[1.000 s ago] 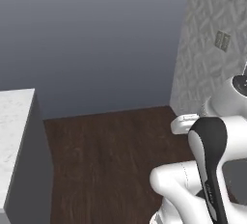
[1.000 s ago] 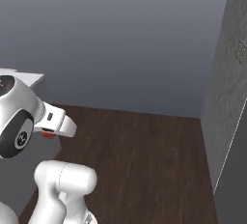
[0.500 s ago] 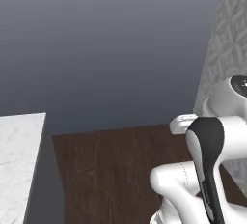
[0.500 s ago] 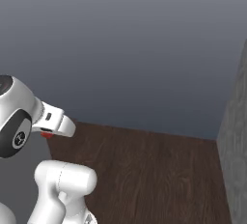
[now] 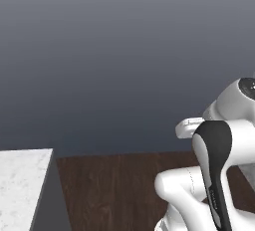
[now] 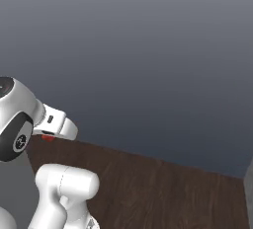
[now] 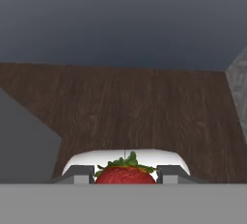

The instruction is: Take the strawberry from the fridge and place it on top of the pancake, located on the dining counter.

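Both base views have swung since a second ago: the base is turning. The pincer [image 7: 125,179] grips the strawberry [image 7: 125,174]; marble tabletop [image 5: 20,185] enters left, delivery pending.

Dark wood floor [image 7: 135,107] — white marble counter [image 5: 20,185], seemingly bare.

Rendered throughout, evenly and softly lit, with no visible lamp and no cast shadows to speak of. Dim grey-blue backdrop, shading from paler at the top to darker lower down. Soft shading on the white arm [image 5: 214,175], faint sheen, no hard glare. Dark wooden floor [image 7: 140,107] a little smeared in grain, perhaps from low resolution. Edges of the strawberry [image 7: 125,174] slightly soft. No noticeable bending at the frame edges.
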Available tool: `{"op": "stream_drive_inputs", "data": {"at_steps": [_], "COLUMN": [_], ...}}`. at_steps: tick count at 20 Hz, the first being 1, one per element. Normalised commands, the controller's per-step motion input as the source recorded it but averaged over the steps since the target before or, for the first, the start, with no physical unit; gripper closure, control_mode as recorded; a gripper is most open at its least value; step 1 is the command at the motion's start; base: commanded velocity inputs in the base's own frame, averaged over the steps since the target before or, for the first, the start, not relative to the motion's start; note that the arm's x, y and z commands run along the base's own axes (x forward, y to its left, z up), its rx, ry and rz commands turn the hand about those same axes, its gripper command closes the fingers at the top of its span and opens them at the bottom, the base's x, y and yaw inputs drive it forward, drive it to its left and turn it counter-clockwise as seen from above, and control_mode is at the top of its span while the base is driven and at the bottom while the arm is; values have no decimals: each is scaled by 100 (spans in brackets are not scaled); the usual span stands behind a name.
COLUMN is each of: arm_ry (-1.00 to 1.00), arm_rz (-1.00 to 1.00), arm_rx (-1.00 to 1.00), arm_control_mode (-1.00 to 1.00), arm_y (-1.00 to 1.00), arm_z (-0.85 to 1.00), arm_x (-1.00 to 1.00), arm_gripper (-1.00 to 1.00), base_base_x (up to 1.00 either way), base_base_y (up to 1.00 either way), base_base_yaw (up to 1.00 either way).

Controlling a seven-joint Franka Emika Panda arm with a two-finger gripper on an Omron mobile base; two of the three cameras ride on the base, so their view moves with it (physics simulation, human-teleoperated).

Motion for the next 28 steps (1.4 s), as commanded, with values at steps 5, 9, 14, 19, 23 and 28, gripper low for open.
{"op": "stream_drive_inputs", "data": {"at_steps": [5,9,14,19,23,28], "arm_ry": [0,0,0,0,0,0], "arm_rz": [0,0,0,0,0,0], "arm_rx": [0,0,0,0,0,0], "arm_control_mode": [100,100,100,100,100,100], "arm_y": [0,0,0,0,0,0], "arm_z": [0,0,0,0,0,0], "arm_x": [0,0,0,0,0,0], "arm_gripper": [100,100,100,100,100,100], "base_base_x": [100,100,100,100,100,100], "base_base_y": [10,-3,-23,-6,0,0], "base_base_yaw": [41,52,60,62,59,56]}}
